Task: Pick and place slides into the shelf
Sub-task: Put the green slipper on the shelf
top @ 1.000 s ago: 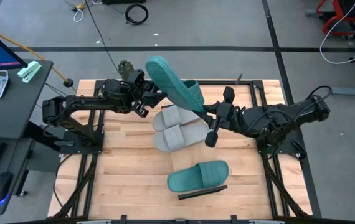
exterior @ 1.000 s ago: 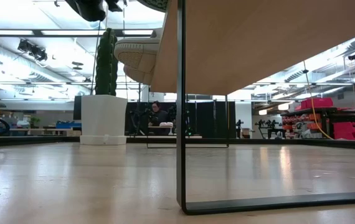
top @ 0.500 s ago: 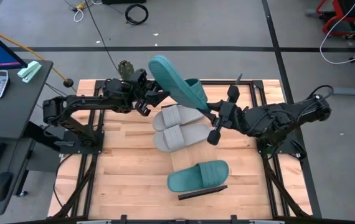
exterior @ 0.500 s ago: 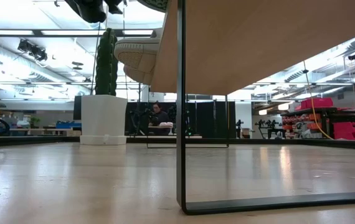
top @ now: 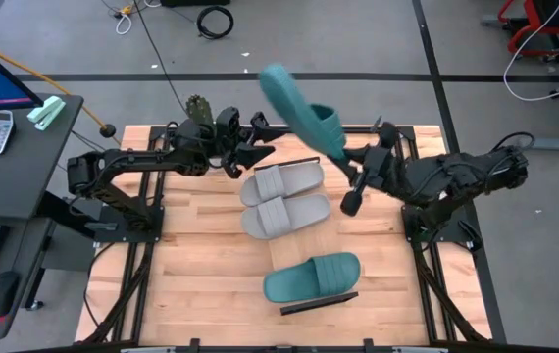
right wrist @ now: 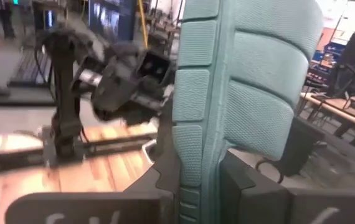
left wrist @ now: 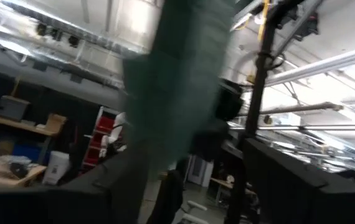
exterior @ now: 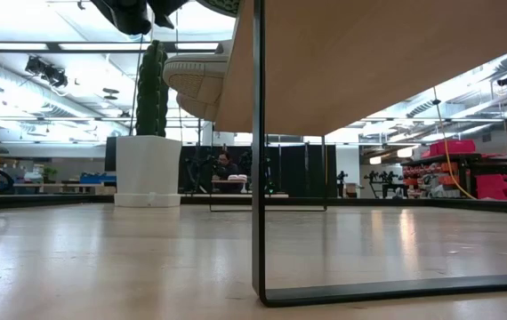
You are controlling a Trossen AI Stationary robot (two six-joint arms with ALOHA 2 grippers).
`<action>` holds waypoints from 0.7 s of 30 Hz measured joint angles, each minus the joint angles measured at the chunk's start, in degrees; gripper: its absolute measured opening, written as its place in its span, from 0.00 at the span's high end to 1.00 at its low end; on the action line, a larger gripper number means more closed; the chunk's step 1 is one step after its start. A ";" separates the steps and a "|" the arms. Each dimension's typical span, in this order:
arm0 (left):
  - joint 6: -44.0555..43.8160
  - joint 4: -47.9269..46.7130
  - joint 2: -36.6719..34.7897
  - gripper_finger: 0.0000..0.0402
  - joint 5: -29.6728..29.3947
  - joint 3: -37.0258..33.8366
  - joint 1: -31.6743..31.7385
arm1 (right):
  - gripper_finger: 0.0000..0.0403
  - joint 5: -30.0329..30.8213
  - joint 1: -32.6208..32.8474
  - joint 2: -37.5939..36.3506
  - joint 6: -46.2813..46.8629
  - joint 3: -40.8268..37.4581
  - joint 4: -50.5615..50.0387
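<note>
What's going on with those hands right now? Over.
Right hand shut on raised teal-green rubber slide. Left hand open, beside it. Nothing in the way.

The raised teal slide is showing a matt rubbery sole, moulded in ribbed, finely textured blocks. The grey slides are looking smooth and matt. The table is showing pale wood strips with a slight sheen. The shelf is looking like smooth light wood on a thin black metal frame.
</note>
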 joint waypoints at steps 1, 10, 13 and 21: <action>-0.26 -0.25 0.02 0.32 -0.11 0.02 0.14 | 0.85 -0.21 0.05 -0.09 -0.04 -0.14 -0.81; -1.74 1.33 0.02 0.18 0.37 0.04 2.10 | 0.86 -0.34 3.58 -3.69 9.00 -0.12 -12.91; -3.49 3.51 0.02 0.18 0.92 0.04 3.62 | 0.86 -0.89 5.91 -4.28 13.70 -0.15 -17.37; -5.30 4.88 -3.57 0.18 2.06 0.06 7.86 | 0.86 -1.92 11.09 -3.00 25.65 -0.40 -28.13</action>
